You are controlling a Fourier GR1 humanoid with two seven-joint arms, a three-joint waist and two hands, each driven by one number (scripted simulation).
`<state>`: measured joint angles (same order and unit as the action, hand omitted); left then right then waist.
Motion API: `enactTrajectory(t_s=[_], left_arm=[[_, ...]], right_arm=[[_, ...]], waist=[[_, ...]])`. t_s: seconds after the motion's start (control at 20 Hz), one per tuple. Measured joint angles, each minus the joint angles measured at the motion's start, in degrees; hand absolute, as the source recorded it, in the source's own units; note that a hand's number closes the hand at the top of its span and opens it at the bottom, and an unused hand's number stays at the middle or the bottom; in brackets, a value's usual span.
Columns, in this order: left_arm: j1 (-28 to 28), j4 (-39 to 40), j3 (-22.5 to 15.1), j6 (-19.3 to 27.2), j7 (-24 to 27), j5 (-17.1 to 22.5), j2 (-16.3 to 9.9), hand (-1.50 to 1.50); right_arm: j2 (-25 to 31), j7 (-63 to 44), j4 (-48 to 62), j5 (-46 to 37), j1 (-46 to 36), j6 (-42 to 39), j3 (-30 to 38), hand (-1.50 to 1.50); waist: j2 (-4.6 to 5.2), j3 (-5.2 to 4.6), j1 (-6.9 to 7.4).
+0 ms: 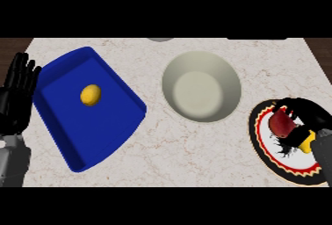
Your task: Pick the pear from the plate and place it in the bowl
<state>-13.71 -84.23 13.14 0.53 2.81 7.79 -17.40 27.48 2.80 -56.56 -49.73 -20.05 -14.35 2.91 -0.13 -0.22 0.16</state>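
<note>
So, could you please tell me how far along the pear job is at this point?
Done: the right hand has reached the plate and its fingers curl round the red pear, which sits over the plate. In hand: the grasp; whether the pear is lifted cannot be told. Left: carrying it to the bowl, which holds nothing, and releasing it. The left hand rests open at the left edge.

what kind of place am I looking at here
Likely a kitchen counter: a pale marble-patterned top carrying a beige bowl, a blue tray holding a small yellow fruit, and a patterned plate.
</note>
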Motion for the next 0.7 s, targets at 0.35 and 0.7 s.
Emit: enactTrajectory(t_s=[0.35, 0.7], left_arm=[[-0.3, -2.0, -0.5, 0.9, -1.8, -0.8, 1.0, 0.0], [-2.4, -1.7, -1.7, -0.1, -1.8, -0.6, 1.4, 0.0]], right_arm=[[0.4, 3.2, -0.6, -1.4, -0.1, 2.5, 0.8, 1.5], [15.1, 24.3, 9.5, -2.9, -7.9, 0.1, 0.6, 1.5]], waist=[[0.13, 0.17, 0.04], [1.72, 0.55, 3.47]])
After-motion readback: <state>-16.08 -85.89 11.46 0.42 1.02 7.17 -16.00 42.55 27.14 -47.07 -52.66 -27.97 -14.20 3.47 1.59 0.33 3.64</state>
